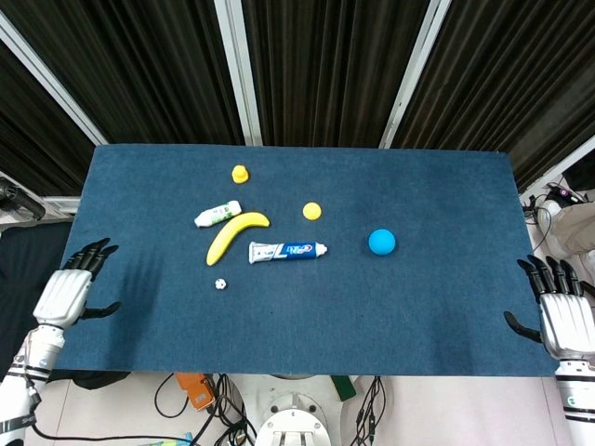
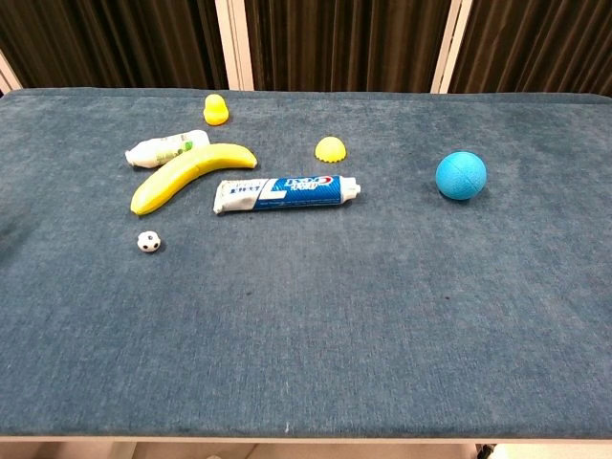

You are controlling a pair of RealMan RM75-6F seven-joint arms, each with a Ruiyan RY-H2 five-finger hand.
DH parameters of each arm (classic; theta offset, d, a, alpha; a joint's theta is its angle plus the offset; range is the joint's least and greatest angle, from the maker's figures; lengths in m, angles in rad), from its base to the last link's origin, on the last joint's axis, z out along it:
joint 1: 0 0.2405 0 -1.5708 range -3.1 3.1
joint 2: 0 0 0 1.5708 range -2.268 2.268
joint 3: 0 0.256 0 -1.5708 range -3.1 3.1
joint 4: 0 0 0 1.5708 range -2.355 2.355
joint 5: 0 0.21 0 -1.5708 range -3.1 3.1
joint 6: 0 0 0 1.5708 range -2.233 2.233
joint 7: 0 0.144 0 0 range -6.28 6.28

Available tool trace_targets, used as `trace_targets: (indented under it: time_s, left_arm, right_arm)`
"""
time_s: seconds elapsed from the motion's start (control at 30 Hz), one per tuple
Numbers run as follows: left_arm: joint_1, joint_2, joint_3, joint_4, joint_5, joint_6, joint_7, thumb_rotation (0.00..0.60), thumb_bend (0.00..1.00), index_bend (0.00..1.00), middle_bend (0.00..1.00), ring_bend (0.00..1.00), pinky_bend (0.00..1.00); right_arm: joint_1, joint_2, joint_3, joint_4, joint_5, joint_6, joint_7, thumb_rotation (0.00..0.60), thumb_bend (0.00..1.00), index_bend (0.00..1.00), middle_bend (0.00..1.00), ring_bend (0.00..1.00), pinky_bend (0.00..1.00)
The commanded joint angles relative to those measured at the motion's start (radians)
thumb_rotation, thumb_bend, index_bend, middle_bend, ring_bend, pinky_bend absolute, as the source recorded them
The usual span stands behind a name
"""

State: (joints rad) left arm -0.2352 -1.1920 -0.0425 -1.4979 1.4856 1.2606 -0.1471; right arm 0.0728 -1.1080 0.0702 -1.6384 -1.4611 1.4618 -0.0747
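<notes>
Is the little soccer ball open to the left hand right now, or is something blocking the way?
Probably yes: the left hand is open over the table's left edge, and only bare blue cloth lies between it and the soccer ball.

One banana (image 1: 235, 236), one toothpaste tube (image 1: 286, 251), one small white bottle (image 1: 217, 215) and one blue ball (image 1: 382, 242). One tiny football (image 1: 220, 284). Two small yellow pieces: a knobbed one (image 1: 240, 174) and a dome (image 1: 311, 211).
</notes>
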Motion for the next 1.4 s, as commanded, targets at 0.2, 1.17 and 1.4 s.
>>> trace_targets:
  time_s: [0.2, 1.17, 1.4]
  left_arm:
    - [-0.067, -0.063, -0.001, 0.004, 0.010, -0.078, 0.002, 0.600, 0.14, 0.09, 0.00, 0.00, 0.12]
    - [-0.226, -0.264, -0.025, 0.122, -0.039, -0.253, -0.120, 0.600, 0.14, 0.28, 0.00, 0.00, 0.12]
    - [-0.253, -0.303, -0.028, 0.172, -0.063, -0.290, -0.117, 0.600, 0.14, 0.34, 0.00, 0.00, 0.12]
  right_arm:
    - [0.000, 0.000, -0.001, 0.001, -0.003, 0.000, -0.002, 0.600, 0.35, 0.19, 0.16, 0.09, 0.00]
    - [0.014, 0.000, 0.002, -0.001, 0.008, -0.024, -0.009, 0.600, 0.35, 0.19, 0.16, 0.09, 0.00]
    - [0.017, 0.001, 0.002, -0.001, 0.011, -0.030, -0.008, 0.600, 0.35, 0.19, 0.16, 0.09, 0.00]
